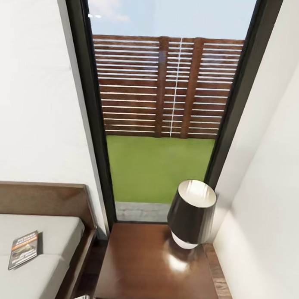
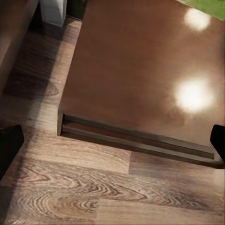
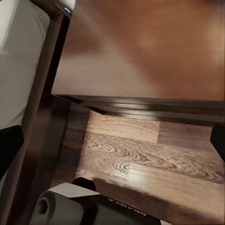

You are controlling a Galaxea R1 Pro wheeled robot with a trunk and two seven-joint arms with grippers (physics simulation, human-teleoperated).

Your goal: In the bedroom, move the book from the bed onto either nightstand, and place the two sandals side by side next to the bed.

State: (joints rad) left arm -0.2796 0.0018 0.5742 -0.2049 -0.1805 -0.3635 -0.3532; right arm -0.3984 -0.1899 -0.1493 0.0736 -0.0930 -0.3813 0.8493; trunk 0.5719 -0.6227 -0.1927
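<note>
Head view: we record a low square dark brown wooden nightstand [image 1: 149, 266] with a glossy top at 6 o'clock, standing below a tall dark-framed window [image 1: 163, 124]. A lamp with a black shade and white base [image 1: 191, 215] stands on the nightstand's top toward 3 o'clock, tilted in this perspective. At 8 o'clock lies the wide bed with dark brown frame and pale grey mattress [image 1: 56, 236], just beside the nightstand with a narrow gap between them. The small thin paperback book with a dark cover and white lettering [image 1: 24, 249] rests flat on the mattress near the headboard. Through the glass we note green grass and a brown slatted fence [image 1: 169, 87]. White walls flank the window.

Left wrist view: we see the nightstand's glossy top [image 2: 136, 70] with two light reflections, its drawer front edge, and grey-brown wood-plank floor [image 2: 93, 187]. The left end effector [image 2: 112, 140] shows dark fingertips [image 2: 9, 145] at both frame edges, set wide apart and released, grasping nothing.

Right wrist view: we see the bed frame [image 3: 42, 108], mattress edge, nightstand and floor. The right end effector [image 3: 112, 140] is likewise spread wide, holding nothing.
</note>
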